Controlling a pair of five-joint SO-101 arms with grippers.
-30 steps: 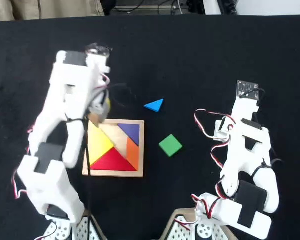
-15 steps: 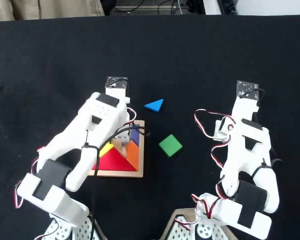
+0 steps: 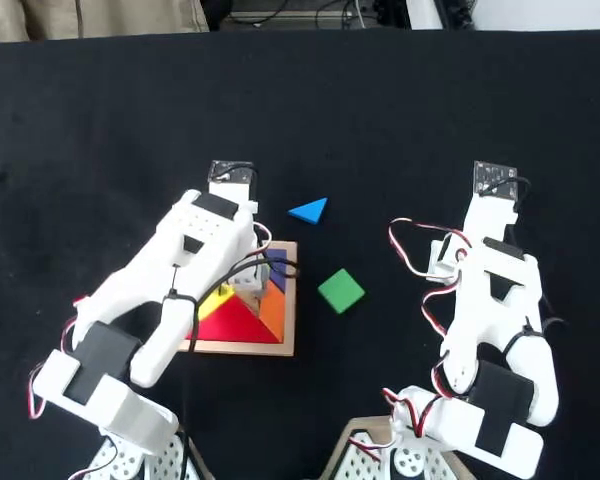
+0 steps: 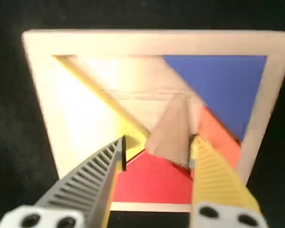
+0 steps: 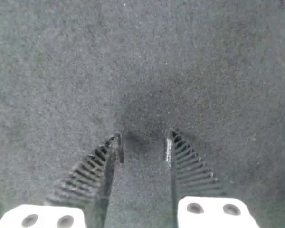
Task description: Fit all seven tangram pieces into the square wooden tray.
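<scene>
L claw w/ tan piece swung in over tray centre, tray nudged slightly right

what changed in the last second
The left hand, gripping a tan piece, swung from the far-left corner of the tray to over its middle; the tray slid slightly toward the green square. The blue triangle, green square and right hand stayed put.

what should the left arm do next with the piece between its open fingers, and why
Probably ease the piece toward the bare floor of the tray and push it into place there. The left claw has opened around a tan triangle in the middle of the tray, and the one unfilled patch lies between the yellow piece and the dark blue piece.
</scene>
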